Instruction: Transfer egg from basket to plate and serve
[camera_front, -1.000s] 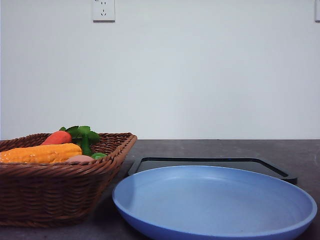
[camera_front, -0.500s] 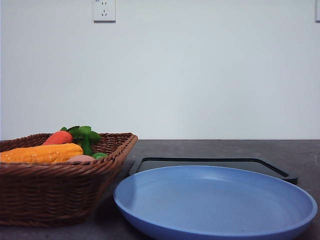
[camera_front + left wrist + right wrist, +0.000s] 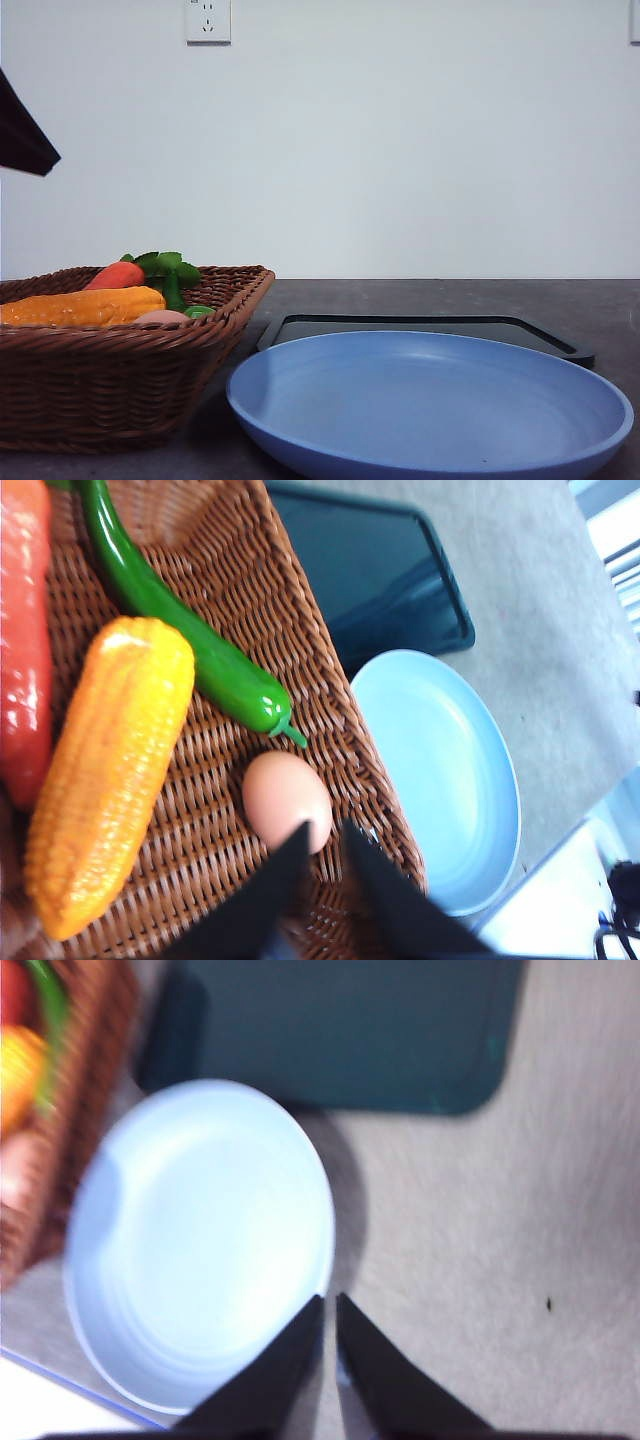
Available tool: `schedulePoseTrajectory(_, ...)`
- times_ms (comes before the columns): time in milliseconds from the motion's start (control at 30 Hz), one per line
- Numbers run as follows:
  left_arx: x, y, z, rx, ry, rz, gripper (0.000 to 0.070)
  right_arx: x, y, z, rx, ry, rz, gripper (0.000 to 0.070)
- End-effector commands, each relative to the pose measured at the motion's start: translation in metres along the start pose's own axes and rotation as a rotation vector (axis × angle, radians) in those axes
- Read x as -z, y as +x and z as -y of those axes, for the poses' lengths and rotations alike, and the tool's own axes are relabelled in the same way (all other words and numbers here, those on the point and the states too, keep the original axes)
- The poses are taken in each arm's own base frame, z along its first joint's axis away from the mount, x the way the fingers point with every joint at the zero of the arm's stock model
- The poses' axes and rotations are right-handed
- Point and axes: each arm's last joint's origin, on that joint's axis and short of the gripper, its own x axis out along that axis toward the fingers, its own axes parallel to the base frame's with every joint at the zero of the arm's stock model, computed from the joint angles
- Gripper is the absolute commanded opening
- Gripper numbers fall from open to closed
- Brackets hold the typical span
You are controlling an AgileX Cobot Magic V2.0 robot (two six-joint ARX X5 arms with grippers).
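Observation:
The tan egg (image 3: 287, 800) lies on the floor of the brown wicker basket (image 3: 250, 600), near its wall on the plate's side, beside the corn cob (image 3: 110, 770) and the tip of a green pepper (image 3: 200, 650). My left gripper (image 3: 324, 830) hovers well above the basket, its fingertips a narrow slit apart and holding nothing. In the front view only the top of the egg (image 3: 160, 317) peeks over the rim of the basket (image 3: 100, 390). The light blue plate (image 3: 430, 410) stands right of the basket. My right gripper (image 3: 328, 1302) hangs slightly open and unladen over the rim of the plate (image 3: 200, 1250).
A black tray (image 3: 430, 325) lies behind the plate. A carrot (image 3: 115, 275) with green leaves rests in the basket's far side. A dark part of my left arm (image 3: 20, 130) shows at the upper left. Bare grey tabletop (image 3: 500, 1260) stretches right of the plate.
A dark part of my left arm has come into the front view at the upper left. Basket, plate and tray have not moved.

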Motion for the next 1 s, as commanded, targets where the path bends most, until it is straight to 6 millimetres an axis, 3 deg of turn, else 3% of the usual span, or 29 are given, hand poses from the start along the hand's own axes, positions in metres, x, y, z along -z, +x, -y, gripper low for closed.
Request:
schedulePoseTrajectory(0,-0.004,0.001,0.003,0.017,0.029,0.005,0.0211,-0.002,0.009,0.002,-0.003,-0.012,-0.042,0.016)
schedulePoseTrajectory(67,-0.004,0.002,0.004,0.022,0.026,0.002,0.0273,-0.003,0.019,0.004,0.001,-0.001,-0.087,0.0244)
schedulePoseTrajectory(133,-0.004,0.002,0.004,0.025,0.029,0.001,0.0291,-0.004,0.031,0.006,0.001,0.004,-0.13,0.0271)
schedulePoseTrajectory(733,-0.004,0.002,0.004,0.025,0.027,0.001,0.029,-0.005,0.125,0.006,-0.065,-0.01,-0.271,0.024)
schedulePoseTrajectory(800,-0.004,0.002,0.004,0.025,0.027,0.001,0.029,-0.004,0.131,0.005,-0.064,0.0,-0.283,0.0211)
schedulePoseTrajectory(967,-0.004,0.002,0.004,0.025,0.026,0.001,0.029,-0.001,0.138,0.007,-0.055,0.012,-0.311,0.0045)
